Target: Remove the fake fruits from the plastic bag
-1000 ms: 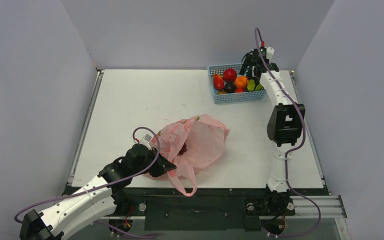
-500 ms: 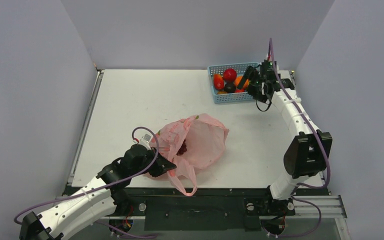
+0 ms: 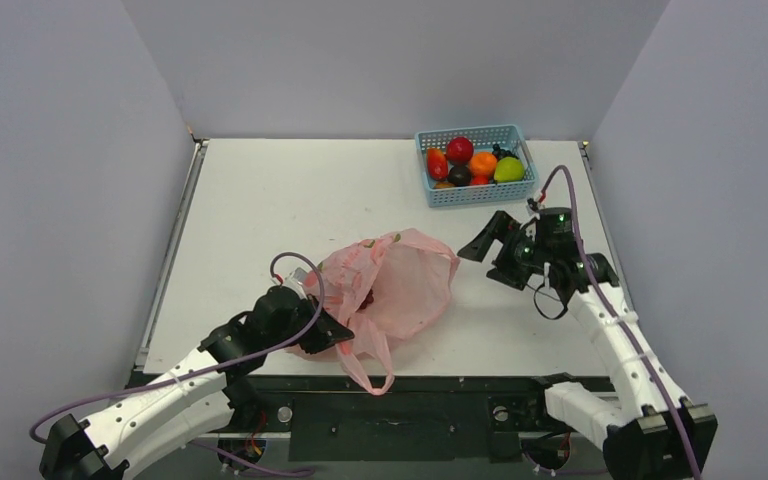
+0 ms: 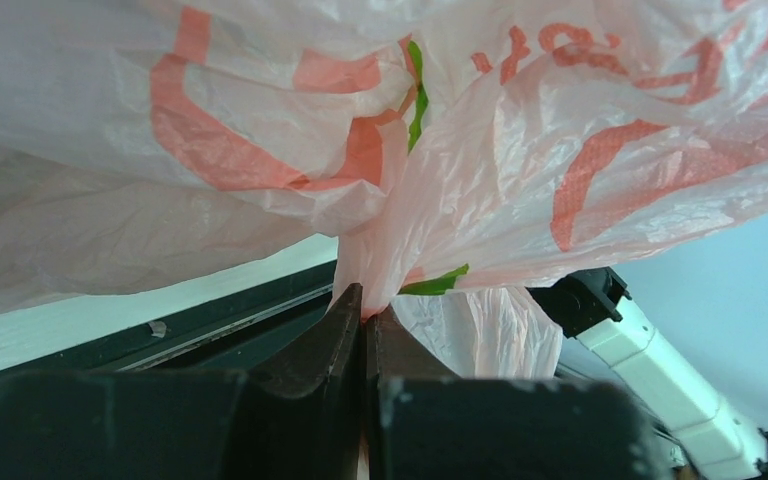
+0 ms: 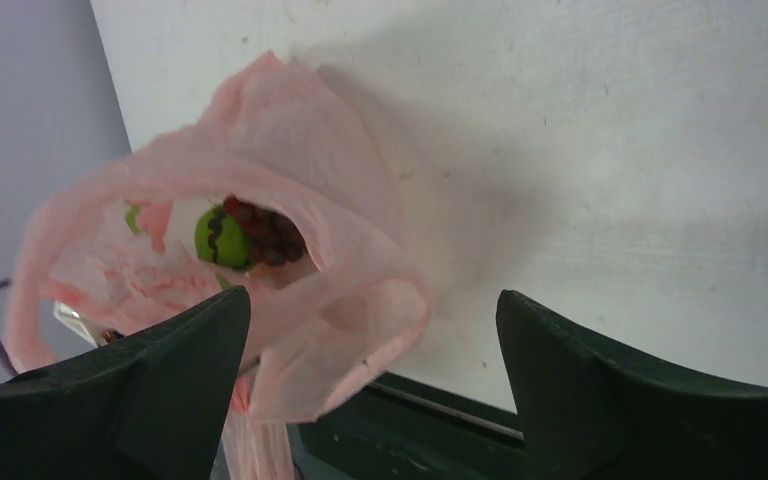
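Left gripper (image 4: 365,312): jaws pressed together, pinching a gathered fold of the plastic bag (image 3: 407,283) at its near-left edge. The bag lies on the white table (image 3: 260,200) close to the front edge, and one loop handle hangs over that edge. Its mouth faces right. Inside the mouth, the right wrist view shows a round green apple (image 5: 215,237) touching a dark red grape bunch (image 5: 270,238). Right gripper (image 3: 482,262): fingers spread wide, holding nothing, just right of the bag and apart from it, aimed at the opening. The blue mesh basket (image 3: 480,196) at the far right holds a yellow-green pear (image 3: 508,169) among other fruits.
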{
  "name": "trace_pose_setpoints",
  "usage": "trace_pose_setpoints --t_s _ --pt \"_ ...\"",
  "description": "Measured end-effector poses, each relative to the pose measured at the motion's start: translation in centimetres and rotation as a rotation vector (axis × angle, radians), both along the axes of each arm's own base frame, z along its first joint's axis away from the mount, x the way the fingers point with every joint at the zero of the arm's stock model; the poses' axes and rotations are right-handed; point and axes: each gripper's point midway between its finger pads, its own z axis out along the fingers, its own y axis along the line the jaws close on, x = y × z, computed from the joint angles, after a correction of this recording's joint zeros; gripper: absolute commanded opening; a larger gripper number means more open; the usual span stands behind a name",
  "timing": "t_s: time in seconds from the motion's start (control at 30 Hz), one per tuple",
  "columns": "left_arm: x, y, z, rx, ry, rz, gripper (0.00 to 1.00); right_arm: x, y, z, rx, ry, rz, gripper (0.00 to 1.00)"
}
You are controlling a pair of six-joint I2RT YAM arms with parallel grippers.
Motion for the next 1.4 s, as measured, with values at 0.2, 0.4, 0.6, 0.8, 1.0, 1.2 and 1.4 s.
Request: trace_pose_setpoints --t_s 0.2,0.4,0.6,0.8,1.0,1.2,1.4 --pt "0.1 -0.1 0.4 -0.001 -0.018 -0.013 0.00 -7.4 -1.2 -4.0 -0.047 0.055 0.011 0.85" --pt "0.0 -0.1 0.6 -0.004 -0.028 -0.019 0.00 -12.1 -0.4 -6.3 -0.128 0.072 0.178 0.86" --pt "-0.1 0.0 0.7 -0.004 -0.029 -0.023 0.00 -14.7 4.8 -4.6 -0.168 -0.170 0.510 0.81" --pt "-0.4 0.3 1.6 -0.011 -0.040 -0.023 0.00 -15.0 10.6 -2.3 -0.213 -0.377 0.665 0.57" --pt "-0.9 0.8 2.6 -0.008 -0.054 -0.032 0.00 -12.0 15.1 0.3 -0.232 -0.545 0.597 0.48" --pt "-1.8 1.7 2.6 0.029 -0.038 -0.045 0.00 -9.0 17.5 0.5 -0.268 -0.645 0.533 0.48" --pt "-2.5 2.5 3.4 0.049 -0.035 -0.054 0.00 -6.7 20.3 -0.8 -0.284 -0.706 0.516 0.53"
